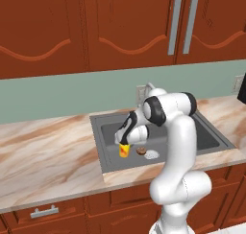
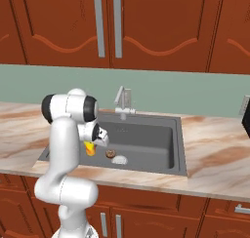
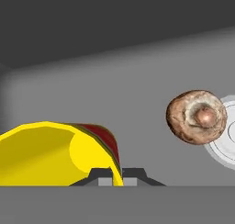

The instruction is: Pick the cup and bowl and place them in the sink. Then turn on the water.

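Observation:
My gripper point(image 1: 124, 143) point(image 2: 93, 141) point(image 3: 117, 176) is shut on the rim of the yellow cup point(image 1: 124, 151) point(image 2: 90, 148) point(image 3: 41, 154), which has red-orange marks. The cup hangs upright, low inside the dark grey sink point(image 1: 204, 137) point(image 2: 156, 139), in its front left part. In the hand view the cup's wall sits between the two fingertips point(image 3: 133, 174). I cannot tell whether the cup touches the basin floor. The silver faucet point(image 1: 149, 89) point(image 2: 123, 101) stands at the back rim. The bowl and the water are out of view.
A brown mushroom-like lump point(image 1: 141, 150) point(image 2: 110, 154) point(image 3: 195, 117) lies on the sink floor just right of the cup, next to the pale round drain point(image 1: 152, 154) point(image 2: 119, 159) point(image 3: 226, 147). Marbled counter point(image 1: 48, 151) point(image 2: 215, 149) borders the sink.

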Motion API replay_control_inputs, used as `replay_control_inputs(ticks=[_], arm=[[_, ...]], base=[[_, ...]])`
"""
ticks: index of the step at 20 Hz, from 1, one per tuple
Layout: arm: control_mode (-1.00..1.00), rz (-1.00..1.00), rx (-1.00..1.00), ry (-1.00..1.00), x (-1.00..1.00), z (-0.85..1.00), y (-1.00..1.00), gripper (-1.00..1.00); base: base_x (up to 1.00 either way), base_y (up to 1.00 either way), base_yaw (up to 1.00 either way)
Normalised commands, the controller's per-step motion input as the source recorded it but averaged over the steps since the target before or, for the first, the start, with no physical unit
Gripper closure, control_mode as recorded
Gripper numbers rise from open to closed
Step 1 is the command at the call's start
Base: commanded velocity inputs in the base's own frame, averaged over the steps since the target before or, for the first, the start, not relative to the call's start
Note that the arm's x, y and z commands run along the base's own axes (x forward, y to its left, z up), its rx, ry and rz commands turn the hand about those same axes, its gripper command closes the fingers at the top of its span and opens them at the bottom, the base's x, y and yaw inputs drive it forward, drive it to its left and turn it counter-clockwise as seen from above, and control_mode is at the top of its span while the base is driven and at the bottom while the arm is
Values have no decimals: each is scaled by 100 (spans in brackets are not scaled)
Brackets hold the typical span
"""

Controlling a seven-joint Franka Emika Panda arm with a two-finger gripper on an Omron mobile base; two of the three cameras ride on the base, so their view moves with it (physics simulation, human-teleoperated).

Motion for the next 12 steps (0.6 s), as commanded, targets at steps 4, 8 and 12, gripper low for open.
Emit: replay_control_inputs(ticks=[4, 8, 12], arm=[[-100, 0, 0, 0, 13, -41, 6, 100], [-100, 0, 0, 1, 0, -34, 0, 100], [-100, 0, 0, 1, 0, -32, 0, 100]], base=[[0, 0, 0], [0, 0, 0], [0, 0, 0]])
